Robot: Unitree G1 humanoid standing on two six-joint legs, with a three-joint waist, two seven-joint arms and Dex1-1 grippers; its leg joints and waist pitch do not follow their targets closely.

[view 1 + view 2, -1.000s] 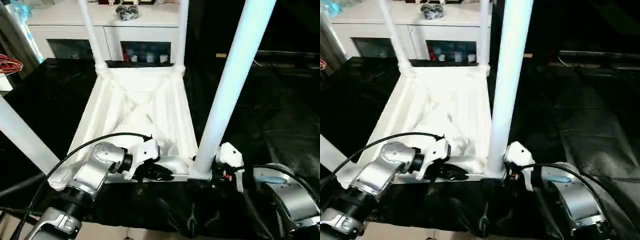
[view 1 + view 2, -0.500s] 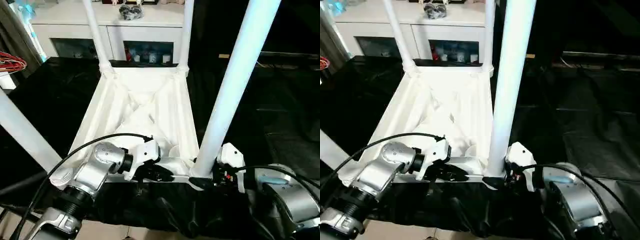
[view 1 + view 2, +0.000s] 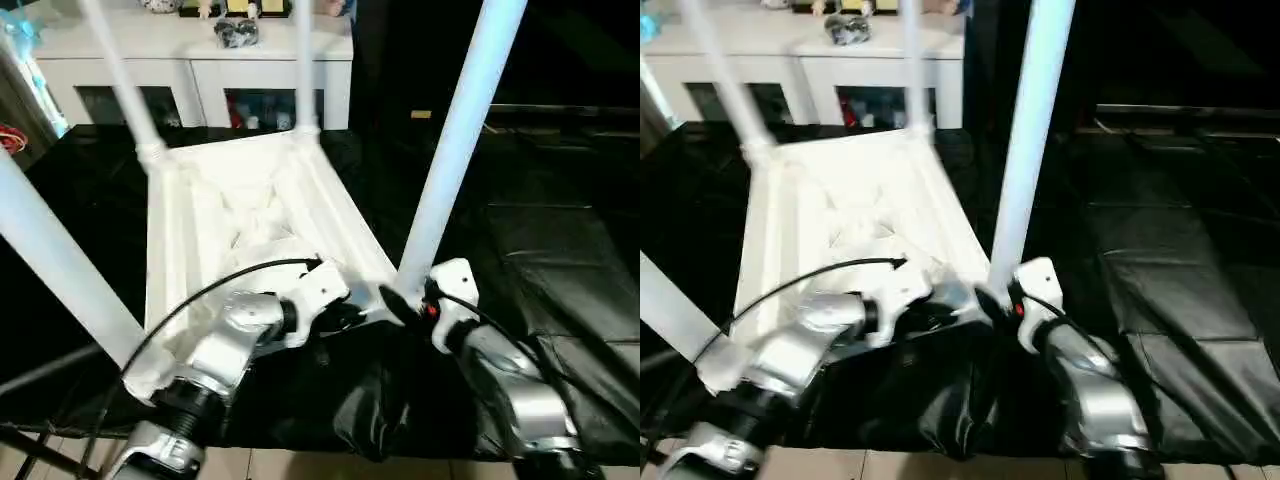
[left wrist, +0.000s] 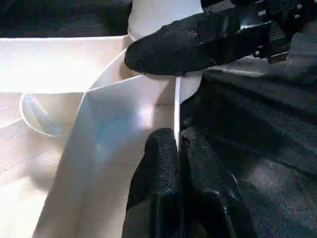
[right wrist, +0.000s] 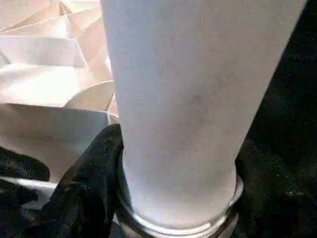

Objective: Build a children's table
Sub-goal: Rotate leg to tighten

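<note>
The children's table [image 3: 250, 210] lies upside down on a black cloth, with four white legs pointing up. My left gripper [image 3: 350, 316] is at the top's near edge. In the left wrist view its fingers [image 4: 158, 168] are pinched shut on the thin rim. My right gripper [image 3: 405, 298] is at the base of the near right leg [image 3: 455, 150]. Seen from the right wrist, one black finger [image 5: 86, 198] presses each side of that leg [image 5: 188, 99] just above its socket. The near left leg [image 3: 50, 260] rises beside my left forearm.
A white cabinet [image 3: 200, 50] with glass doors stands behind the table. The black cloth [image 3: 560, 250] spreads to the right and hangs over the near edge, with pale floor [image 3: 300, 465] below. Red wires [image 3: 12, 138] lie at the far left.
The table has swung, its far end going left while the near right corner stays at my right gripper. Both arms have turned with it. The camera has shifted too.
</note>
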